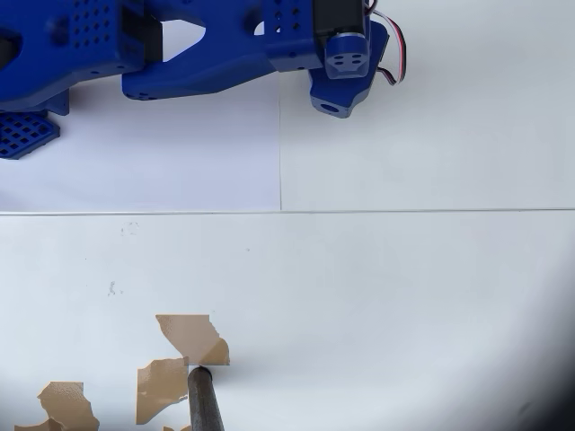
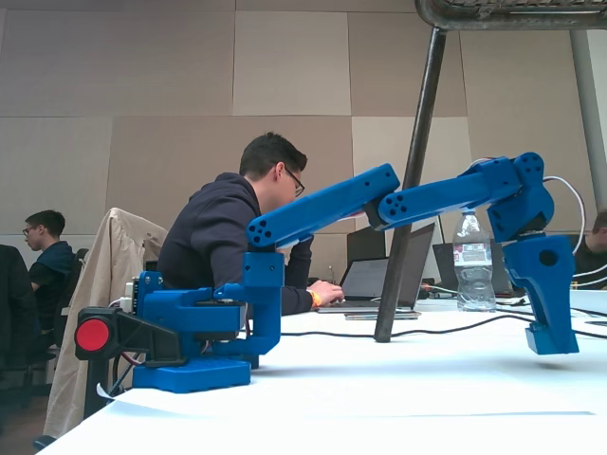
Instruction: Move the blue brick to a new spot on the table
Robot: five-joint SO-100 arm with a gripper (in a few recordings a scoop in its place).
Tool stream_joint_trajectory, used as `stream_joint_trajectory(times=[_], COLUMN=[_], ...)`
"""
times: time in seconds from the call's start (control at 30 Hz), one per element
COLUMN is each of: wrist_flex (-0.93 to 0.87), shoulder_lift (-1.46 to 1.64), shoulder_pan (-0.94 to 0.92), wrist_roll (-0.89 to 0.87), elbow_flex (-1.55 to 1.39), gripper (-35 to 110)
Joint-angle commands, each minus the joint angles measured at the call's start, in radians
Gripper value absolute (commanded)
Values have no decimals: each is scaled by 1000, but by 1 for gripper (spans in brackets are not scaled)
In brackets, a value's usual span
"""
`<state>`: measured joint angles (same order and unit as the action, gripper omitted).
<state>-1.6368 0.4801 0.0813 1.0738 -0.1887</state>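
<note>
Currently, arm: the blue arm (image 2: pixel 322 210) reaches from its base at the left of the fixed view out to the right, with the forearm nearly level.
Gripper: the gripper (image 2: pixel 553 339) points straight down at the right, low over the table (image 2: pixel 398 398); whether its tip touches the surface cannot be told. In the overhead view the gripper (image 1: pixel 334 97) sits near the top edge, right of centre.
Jaws: seen side-on and from above, with the gap hidden, so wide or narrow cannot be told, nor whether anything is held.
Blue brick: its place cannot be made out from either view.
Table surface: white, with a paper sheet (image 1: pixel 180 153) under the arm in the overhead view and thin seam lines crossing below it.
Tape: torn brown tape scraps (image 1: pixel 193 337) lie near the bottom left of the overhead view.
Stand: a dark pole (image 1: pixel 205 402) meets the table beside the scraps.
Base plate: a blue perforated base plate (image 1: pixel 22 135) lies at the left edge.
Background: a person (image 2: pixel 228 232) sits at a laptop (image 2: pixel 375 282), and a water bottle (image 2: pixel 471 263) stands behind the gripper.
</note>
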Motion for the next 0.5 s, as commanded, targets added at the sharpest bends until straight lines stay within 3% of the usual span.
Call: stream_joint_trajectory(times=[0.0, 0.23, 0.47], wrist_flex=[-5, -6, 83], shoulder_lift=[86, 302, 925], shoulder_pan=[-23, -54, -21], wrist_roll=[11, 14, 40], elbow_flex=[-32, -273, -982], gripper=[26, 35, 30])
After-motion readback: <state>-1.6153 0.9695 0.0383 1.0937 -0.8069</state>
